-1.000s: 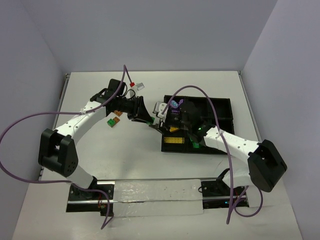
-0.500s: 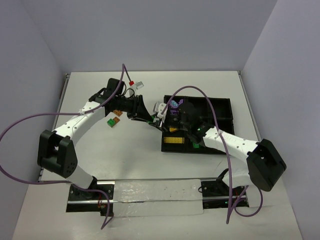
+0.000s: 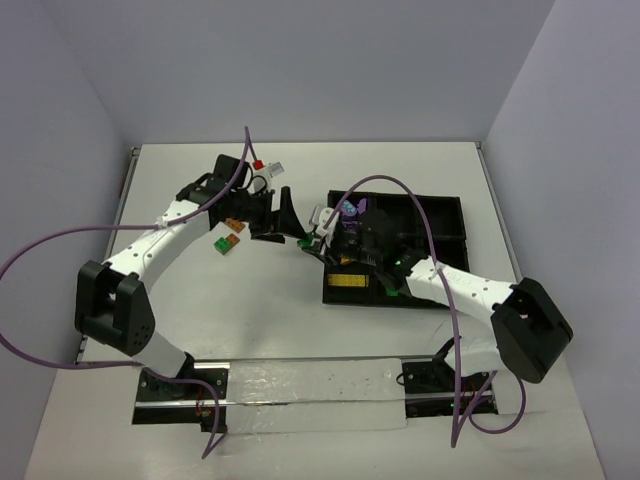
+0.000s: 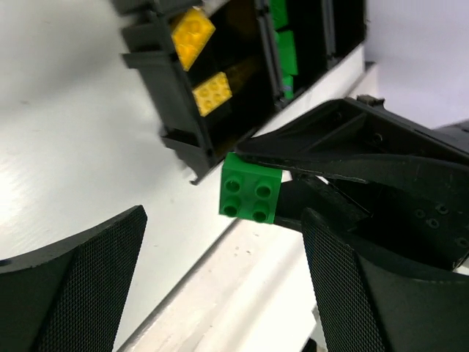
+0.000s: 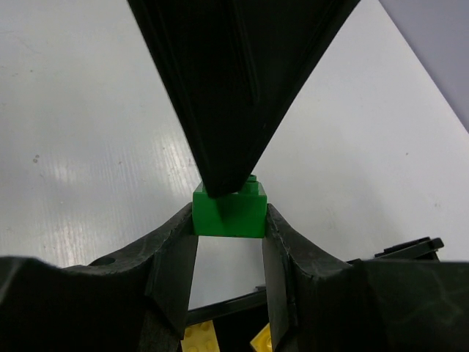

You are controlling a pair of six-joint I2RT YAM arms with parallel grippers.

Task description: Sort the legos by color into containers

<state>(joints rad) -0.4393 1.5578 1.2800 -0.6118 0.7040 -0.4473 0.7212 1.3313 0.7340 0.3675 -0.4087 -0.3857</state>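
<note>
**Change noted.** The left hand has let go. A second ago it was pressed together on the green brick. It now stands spread wide, with its fingers clear on either side of the piece. Over the same interval the right hand has closed in, and it now pinches the green brick by two opposite side faces. The brick hangs in the air just off the left edge of the tray, over the worktop.

**Assessment.** The handover appears complete. The piece is now with the arm that reaches over the tray. What remains is probably a short carry to the green compartment and a release.

**Count.**
- Hands: two.
- Tray: one, divided into compartments.
- Held: one green brick.
- In the tray:
  - Two yellow bricks lie toward the near-left.
  - The green bricks lie in the neighbouring compartment. There are at least two; the exact number is not readable.
  - The purple pieces lie at the far-left, partly hidden by the right arm. Their number is not readable.
- Loose on the worktop, left of the hands: one orange brick and one green-and-orange cluster, near each other.
</note>
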